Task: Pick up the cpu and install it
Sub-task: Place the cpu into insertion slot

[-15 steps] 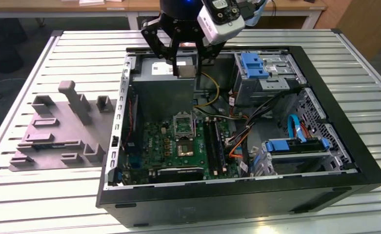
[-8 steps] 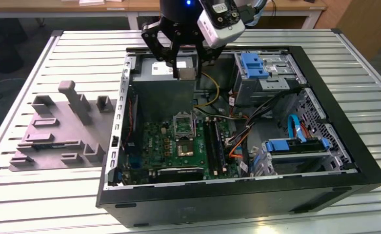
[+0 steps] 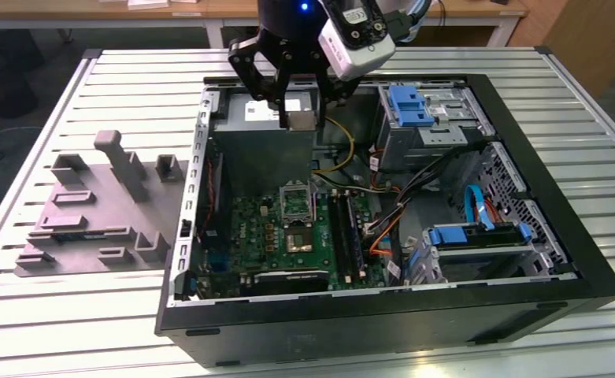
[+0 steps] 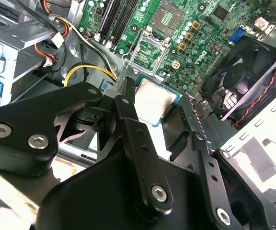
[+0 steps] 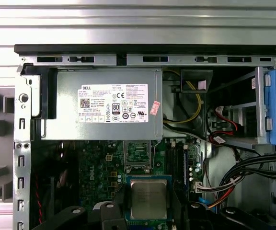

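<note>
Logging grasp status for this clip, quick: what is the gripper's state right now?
Gripper: closed on the cpu, holding it over the open computer case.

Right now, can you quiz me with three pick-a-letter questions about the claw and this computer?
1. Where is the cpu? A in the claw; B on the floor; C in a box.
2. What colour is the drive clip? A red; B blue; C green.
3. How is the socket? A empty; B filled; C taped over.
Answers: 1 A, the claw pinches its edges. 2 B, it is plainly blue. 3 A, no chip sits in it.
</note>
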Tool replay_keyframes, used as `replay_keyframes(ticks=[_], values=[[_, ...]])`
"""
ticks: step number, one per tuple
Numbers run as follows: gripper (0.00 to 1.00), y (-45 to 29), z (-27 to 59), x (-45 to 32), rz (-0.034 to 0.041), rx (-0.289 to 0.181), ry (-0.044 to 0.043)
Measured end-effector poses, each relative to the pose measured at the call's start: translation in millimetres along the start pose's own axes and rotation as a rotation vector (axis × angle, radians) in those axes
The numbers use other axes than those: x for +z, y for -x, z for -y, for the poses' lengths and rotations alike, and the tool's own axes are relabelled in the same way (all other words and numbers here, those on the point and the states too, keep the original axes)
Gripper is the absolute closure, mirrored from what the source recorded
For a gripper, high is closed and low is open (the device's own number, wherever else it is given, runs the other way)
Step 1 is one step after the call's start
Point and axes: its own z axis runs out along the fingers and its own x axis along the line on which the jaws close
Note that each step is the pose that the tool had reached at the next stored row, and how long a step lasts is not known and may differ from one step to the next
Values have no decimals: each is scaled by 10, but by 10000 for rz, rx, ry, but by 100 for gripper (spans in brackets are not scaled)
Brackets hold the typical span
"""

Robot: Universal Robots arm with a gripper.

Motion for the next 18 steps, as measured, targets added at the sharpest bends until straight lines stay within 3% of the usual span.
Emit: replay_keyframes(ticks=[18], values=[[53,0,34,35,0,0,1]])
